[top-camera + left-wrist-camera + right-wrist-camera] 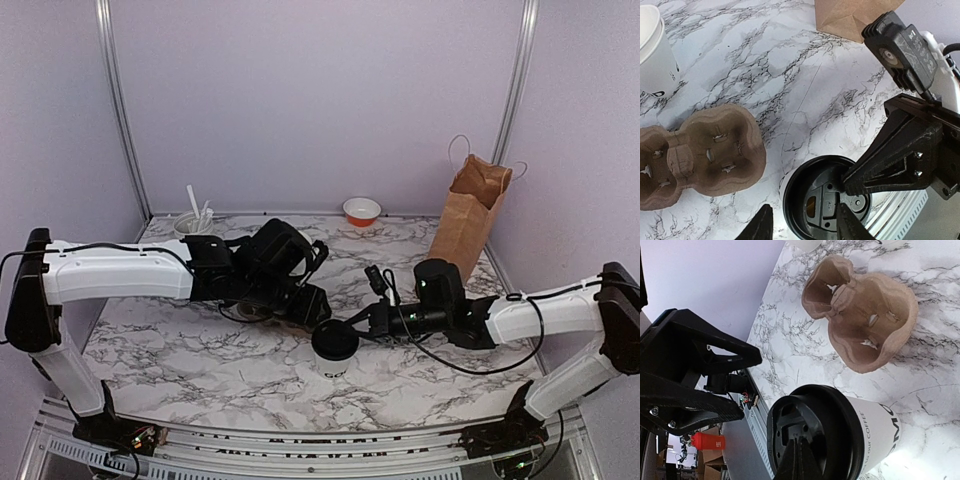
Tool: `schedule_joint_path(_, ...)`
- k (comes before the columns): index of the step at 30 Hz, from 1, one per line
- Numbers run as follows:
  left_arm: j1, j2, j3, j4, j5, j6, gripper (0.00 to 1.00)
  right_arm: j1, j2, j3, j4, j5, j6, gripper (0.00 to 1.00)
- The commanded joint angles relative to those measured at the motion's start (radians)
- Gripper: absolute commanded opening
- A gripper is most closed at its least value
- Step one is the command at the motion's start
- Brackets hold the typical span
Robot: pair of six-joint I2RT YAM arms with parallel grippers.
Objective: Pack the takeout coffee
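Observation:
The takeout coffee [335, 345] stands upright near the table's front middle, a white cup with a black lid [810, 435] and dark lettering on its side. My right gripper [800, 460] is shut with nothing between its fingers, and its tips rest on the lid's top. In the left wrist view it shows as black fingers [890, 165] reaching over the lid [825, 200]. My left gripper [805, 227] is open just above the cup. One fingertip sits left of the cup with a gap, and the other hangs over the lid.
A brown pulp cup carrier [705, 150] lies just left of the coffee. A plain white cup [655, 50] stands beyond it. An open brown paper bag [470, 215] stands at the back right. Along the back edge are an orange bowl [362, 210] and a utensil holder [195, 225].

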Motion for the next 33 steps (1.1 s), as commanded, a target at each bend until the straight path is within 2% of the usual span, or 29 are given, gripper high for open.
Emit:
schedule_joint_path(1,0.012,-0.023,-0.008,-0.016,-0.018,0.011,0.43,0.003,-0.016,0.069,-0.093,0.018,-0.050,0.00)
schedule_joint_path(9,0.021,-0.023,-0.034,-0.013,-0.023,-0.001,0.42,0.105,-0.024,0.177,-0.131,0.026,-0.138,0.00)
schedule_joint_path(16,0.070,-0.048,-0.076,-0.013,-0.034,-0.050,0.41,0.132,0.078,0.093,-0.033,-0.022,-0.091,0.00)
schedule_joint_path(20,0.075,-0.055,-0.081,-0.011,-0.018,-0.047,0.41,0.132,0.129,0.065,-0.047,-0.008,-0.075,0.00)
schedule_joint_path(33,0.075,-0.147,-0.208,0.059,0.132,-0.096,0.42,0.130,0.030,0.142,-0.071,0.044,-0.045,0.00)
